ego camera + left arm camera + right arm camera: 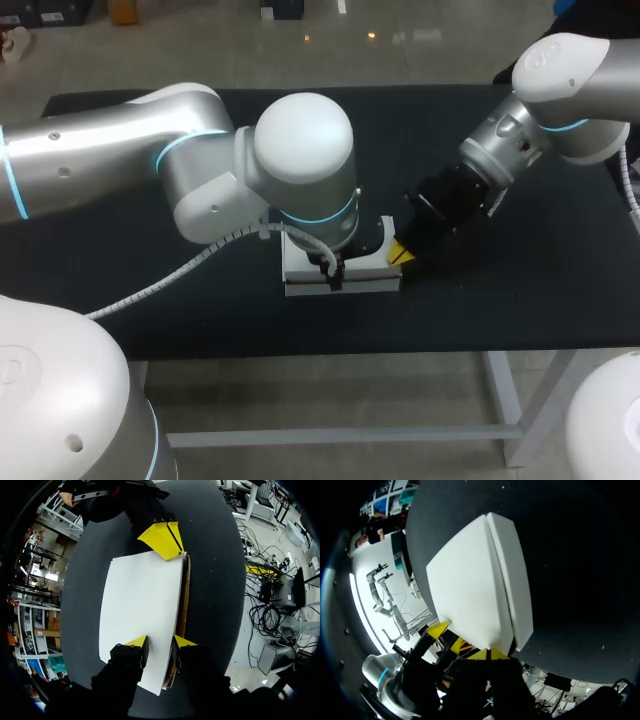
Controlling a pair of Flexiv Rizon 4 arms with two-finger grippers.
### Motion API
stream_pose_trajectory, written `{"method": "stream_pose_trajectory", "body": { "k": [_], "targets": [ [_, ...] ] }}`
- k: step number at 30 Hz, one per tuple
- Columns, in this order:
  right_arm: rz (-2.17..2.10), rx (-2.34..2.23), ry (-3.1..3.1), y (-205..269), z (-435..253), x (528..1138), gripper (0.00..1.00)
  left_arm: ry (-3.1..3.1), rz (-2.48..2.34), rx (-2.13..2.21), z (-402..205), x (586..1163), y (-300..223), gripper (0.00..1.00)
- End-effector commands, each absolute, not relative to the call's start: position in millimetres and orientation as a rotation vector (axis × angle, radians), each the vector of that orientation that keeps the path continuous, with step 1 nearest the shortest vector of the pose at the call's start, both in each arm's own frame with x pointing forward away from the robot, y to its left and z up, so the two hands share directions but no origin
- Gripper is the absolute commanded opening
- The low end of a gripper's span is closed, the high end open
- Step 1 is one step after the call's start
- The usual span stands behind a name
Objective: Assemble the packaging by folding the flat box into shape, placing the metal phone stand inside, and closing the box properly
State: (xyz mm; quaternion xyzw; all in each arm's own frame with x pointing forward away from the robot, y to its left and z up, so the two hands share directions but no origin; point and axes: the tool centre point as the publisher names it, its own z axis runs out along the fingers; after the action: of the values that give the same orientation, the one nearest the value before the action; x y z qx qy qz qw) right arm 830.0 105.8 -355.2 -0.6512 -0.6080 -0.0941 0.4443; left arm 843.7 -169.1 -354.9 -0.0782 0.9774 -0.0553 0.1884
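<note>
Worktop: the black worktop (560, 300) carries the white cardboard box (140, 605) near its middle.
Box: lying low and shallow, white top face up, a brown inner edge (183, 600) showing along 1 long side.
Metal phone stand: not in view; it may be inside the box.
Left gripper (160, 642): at the box's near end, fingers spread, 1 over the white top and 1 just outside the brown edge.
Right gripper (163, 539): at the box's far end; cannot tell whether it holds anything.
Handling: probably light thin card, stiff across panels, yielding at creases, smooth enough to slide.
Hold: by the 2 ends, pressing gently near folds.
</note>
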Motion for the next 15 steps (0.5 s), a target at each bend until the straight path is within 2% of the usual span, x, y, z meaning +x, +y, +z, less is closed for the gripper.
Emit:
{"method": "stream_pose_trajectory", "body": {
  "k": [1,3,7,12,13,15],
  "targets": [
    [-0.233,-1.613,-1.504,106,-357,832,0.00,2.737,-0.194,-0.213,-343,836,-159,0.43],
    [-0.236,-1.615,-1.503,106,-357,832,0.00,2.727,-0.208,-0.221,-339,834,-155,0.47],
    [-0.239,-1.616,-1.504,106,-356,832,0.00,2.721,-0.282,-0.234,-330,830,-146,0.46],
    [-0.237,-1.616,-1.504,107,-356,832,0.00,2.738,-0.394,-0.334,-322,835,-128,0.05],
    [-0.236,-1.616,-1.504,107,-356,833,0.00,2.747,-0.425,-0.348,-321,836,-126,0.00],
    [-0.235,-1.616,-1.503,107,-357,833,0.00,2.764,-0.451,-0.394,-319,840,-121,0.00]
  ]
}}
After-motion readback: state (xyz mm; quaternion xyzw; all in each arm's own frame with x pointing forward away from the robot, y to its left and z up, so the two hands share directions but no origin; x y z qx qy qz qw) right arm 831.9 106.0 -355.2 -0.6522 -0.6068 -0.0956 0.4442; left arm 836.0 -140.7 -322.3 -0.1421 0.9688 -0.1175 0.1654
